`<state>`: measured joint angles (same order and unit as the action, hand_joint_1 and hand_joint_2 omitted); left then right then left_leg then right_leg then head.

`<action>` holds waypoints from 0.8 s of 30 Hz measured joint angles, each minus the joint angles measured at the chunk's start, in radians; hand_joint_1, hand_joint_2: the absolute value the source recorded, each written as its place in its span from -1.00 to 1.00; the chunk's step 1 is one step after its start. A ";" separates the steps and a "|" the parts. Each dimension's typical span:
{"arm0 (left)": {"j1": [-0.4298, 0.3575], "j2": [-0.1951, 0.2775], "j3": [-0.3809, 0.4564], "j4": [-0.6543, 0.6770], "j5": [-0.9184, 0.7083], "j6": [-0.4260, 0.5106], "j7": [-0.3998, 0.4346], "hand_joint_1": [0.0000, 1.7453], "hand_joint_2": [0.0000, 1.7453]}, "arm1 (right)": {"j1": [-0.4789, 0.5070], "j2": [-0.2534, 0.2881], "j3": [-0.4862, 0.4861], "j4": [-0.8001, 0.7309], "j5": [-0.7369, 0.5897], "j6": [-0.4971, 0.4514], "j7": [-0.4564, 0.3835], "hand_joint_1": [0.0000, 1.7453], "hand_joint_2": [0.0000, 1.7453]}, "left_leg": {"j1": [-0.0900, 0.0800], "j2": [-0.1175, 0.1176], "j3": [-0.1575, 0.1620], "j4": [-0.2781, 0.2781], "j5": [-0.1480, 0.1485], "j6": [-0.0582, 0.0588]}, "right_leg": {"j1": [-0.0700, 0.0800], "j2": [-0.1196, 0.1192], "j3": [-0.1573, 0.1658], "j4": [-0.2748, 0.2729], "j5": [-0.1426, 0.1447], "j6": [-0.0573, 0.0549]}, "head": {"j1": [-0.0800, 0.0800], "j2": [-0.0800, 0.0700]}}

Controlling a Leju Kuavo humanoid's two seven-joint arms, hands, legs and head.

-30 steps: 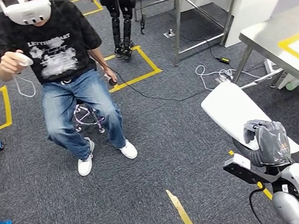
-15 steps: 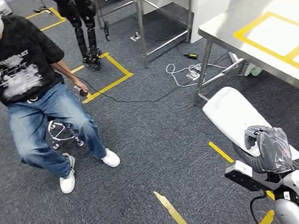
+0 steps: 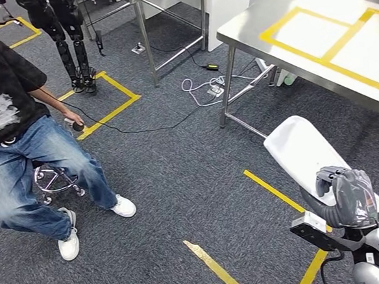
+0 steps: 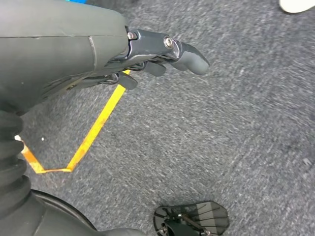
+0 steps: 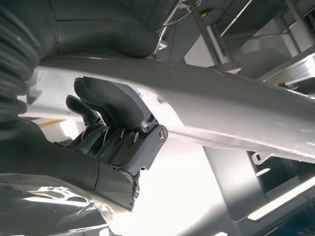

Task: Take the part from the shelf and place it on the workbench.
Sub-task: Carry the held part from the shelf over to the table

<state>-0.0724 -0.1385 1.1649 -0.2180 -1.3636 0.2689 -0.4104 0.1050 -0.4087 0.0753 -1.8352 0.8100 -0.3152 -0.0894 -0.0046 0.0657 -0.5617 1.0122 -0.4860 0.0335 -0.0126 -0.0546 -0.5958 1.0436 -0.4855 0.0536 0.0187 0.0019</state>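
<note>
Nearest the camera, at the lower right, the right hand (image 3: pixel 346 193) held the white part (image 3: pixel 306 150), a long flat panel reaching up and to the left from the wrist. From the right wrist view its fingers (image 5: pixel 106 105) were curled up against the underside of the part (image 5: pixel 230 105), so the grip looked firm. Over the last second that hand and its load kept almost the same place in the head view, which says the carry was steady. Down at the robot's side, the left hand (image 4: pixel 163 51) hung over the grey carpet with its fingers stretched out and slightly apart, holding nothing.

What had changed was the whole scene: it slid to the left as the robot turned to its right. The seated person (image 3: pixel 26 153) in jeans, formerly near the middle, had moved to the left edge. Yellow tape lines (image 3: pixel 274 191) on the floor had shifted likewise. Beyond the part, the steel desk (image 3: pixel 249 30) with its yellow-taped rectangles had swung from the far right corner into much of the upper right.

Judging by this, the pickup was done and the robot was in the carrying step, turning toward the desk. It was still well apart from the part, so more turning or walking seemed needed before any placing.
</note>
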 joint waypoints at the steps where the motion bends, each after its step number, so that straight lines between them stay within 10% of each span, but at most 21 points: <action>1: 0.000 0.000 0.000 0.000 -0.001 0.000 -0.001 -1.00 1.00 | 0.006 0.000 -0.003 -0.006 -0.001 -0.001 -0.001 1.00 1.00 | -0.003 0.007 0.001 0.003 -0.003 -0.005 | 0.002 -0.010 0.017 -0.028 0.004 -0.005 | -0.001 0.000; 5: -0.001 0.000 -0.004 0.000 -0.004 0.000 -0.005 -1.00 1.00 | 0.036 0.000 -0.016 -0.025 -0.002 -0.006 -0.002 1.00 1.00 | -0.001 0.011 0.001 0.019 -0.021 -0.023 | 0.003 0.021 0.019 -0.037 0.008 -0.029 | -0.004 0.000; 9: 0.001 0.000 -0.007 0.000 -0.006 0.000 -0.008 -1.00 1.00 | 0.043 0.000 -0.023 -0.035 -0.001 -0.008 -0.002 1.00 1.00 | 0.006 -0.048 -0.089 0.235 -0.135 -0.034 | 0.000 0.061 0.020 -0.039 0.012 -0.045 | -0.007 0.000; 11: 0.003 -0.001 -0.007 0.000 -0.006 0.000 -0.008 -1.00 1.00 | 0.049 0.000 -0.023 -0.036 -0.001 -0.008 -0.003 1.00 1.00 | 0.005 -0.053 -0.115 0.292 -0.138 -0.031 | 0.002 0.085 0.020 -0.038 0.012 -0.046 | -0.007 0.000; 15: 0.003 0.000 -0.008 0.000 -0.006 0.000 -0.007 -1.00 1.00 | 0.053 0.000 -0.023 -0.038 -0.001 -0.008 -0.003 1.00 1.00 | 0.005 -0.106 -0.019 0.071 -0.018 -0.011 | 0.003 0.132 0.021 -0.036 0.013 -0.041 | -0.006 0.000; 19: 0.000 -0.001 -0.010 0.000 -0.008 0.000 -0.008 -1.00 1.00 | 0.052 0.000 -0.024 -0.041 -0.001 -0.007 -0.004 1.00 1.00 | 0.004 -0.113 0.008 0.003 -0.003 -0.002 | -0.004 0.164 0.006 -0.039 0.022 -0.018 | -0.007 0.000; 24: -0.001 -0.003 -0.014 0.000 -0.009 -0.001 -0.008 -1.00 1.00 | 0.039 -0.002 -0.029 -0.040 -0.002 0.001 -0.006 1.00 1.00 | 0.006 -0.061 0.007 -0.012 0.008 0.014 | 0.000 0.070 -0.097 0.166 -0.092 0.003 | 0.003 0.000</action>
<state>-0.0732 -0.1415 1.1509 -0.2179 -1.3725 0.2682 -0.4181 0.1435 -0.4109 0.0468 -1.8756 0.8083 -0.3142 -0.0954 0.0018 0.0052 -0.5545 0.9999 -0.4780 0.0473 -0.0131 0.0152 -0.6925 1.2095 -0.5778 0.0568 0.0213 0.0019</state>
